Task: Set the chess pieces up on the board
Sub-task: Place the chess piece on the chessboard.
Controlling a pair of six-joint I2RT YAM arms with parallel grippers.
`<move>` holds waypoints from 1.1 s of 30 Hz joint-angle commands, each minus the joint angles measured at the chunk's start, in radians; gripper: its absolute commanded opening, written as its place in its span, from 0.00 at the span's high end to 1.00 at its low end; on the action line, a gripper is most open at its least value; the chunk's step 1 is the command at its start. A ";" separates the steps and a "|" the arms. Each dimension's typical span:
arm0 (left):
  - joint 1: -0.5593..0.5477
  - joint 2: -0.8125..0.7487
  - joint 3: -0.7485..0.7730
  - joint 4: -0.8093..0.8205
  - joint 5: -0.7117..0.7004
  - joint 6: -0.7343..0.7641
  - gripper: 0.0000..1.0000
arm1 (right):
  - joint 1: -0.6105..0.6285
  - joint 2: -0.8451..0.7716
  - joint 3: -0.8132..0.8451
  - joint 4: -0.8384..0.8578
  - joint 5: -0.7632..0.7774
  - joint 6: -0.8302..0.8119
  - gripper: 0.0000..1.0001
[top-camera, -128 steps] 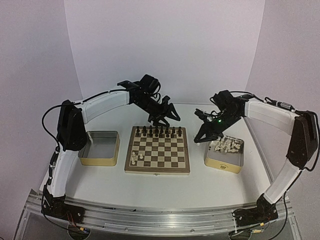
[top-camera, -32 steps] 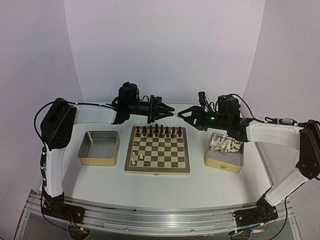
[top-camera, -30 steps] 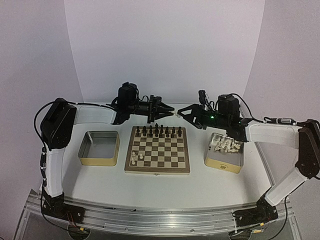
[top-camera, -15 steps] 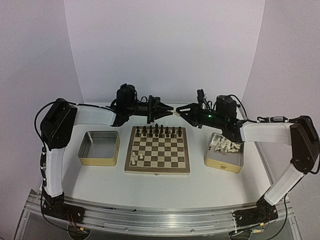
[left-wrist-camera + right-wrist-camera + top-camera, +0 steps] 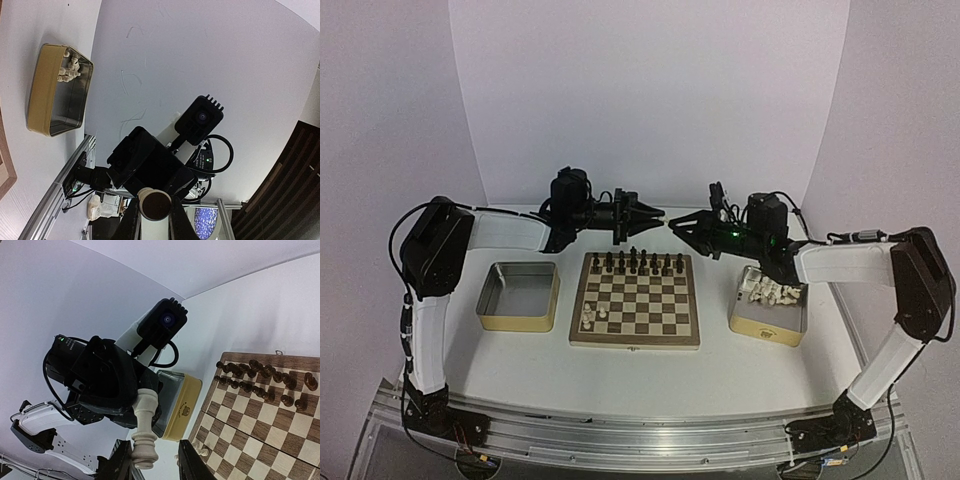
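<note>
Above the far edge of the board [image 5: 635,343] my two grippers meet tip to tip. The left gripper [image 5: 658,213] [image 5: 155,209] is shut on a cream-white chess piece [image 5: 155,204], whose dark felt base faces its camera. In the right wrist view the same piece [image 5: 145,432] lies between the right gripper's [image 5: 676,222] [image 5: 155,457] fingers [image 5: 192,464], close to one and a gap away from the other, so these jaws stand open. Three cream pieces [image 5: 595,315] stand on the board's near left squares. More cream pieces [image 5: 770,293] lie in the right tin [image 5: 767,333].
Dark chess figures [image 5: 635,263] [image 5: 260,377] fill the board's far rows. An empty tin [image 5: 517,322] [image 5: 182,410] sits left of the board. Both forearms stretch low across the back of the table. A metal rail runs along the near edge.
The right gripper has moved left to the left gripper's tip, and its jaws have widened around the cream piece. The left gripper has risen and closed on the piece.
</note>
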 commanded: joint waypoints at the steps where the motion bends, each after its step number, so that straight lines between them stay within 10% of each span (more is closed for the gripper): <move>1: 0.007 -0.037 0.007 0.069 0.007 -0.018 1.00 | 0.002 0.024 0.056 0.032 -0.027 -0.001 0.70; 18: 0.011 -0.037 0.007 0.042 0.010 0.000 0.96 | 0.002 0.027 0.109 -0.032 -0.033 0.002 1.00; 24: 0.040 -0.111 0.053 -0.343 -0.024 0.243 0.50 | 0.002 -0.042 0.231 -0.435 0.050 -0.120 1.00; 33: 0.130 -0.204 0.245 -1.089 -0.284 0.680 0.43 | 0.006 0.078 0.660 -1.286 0.107 -0.345 1.00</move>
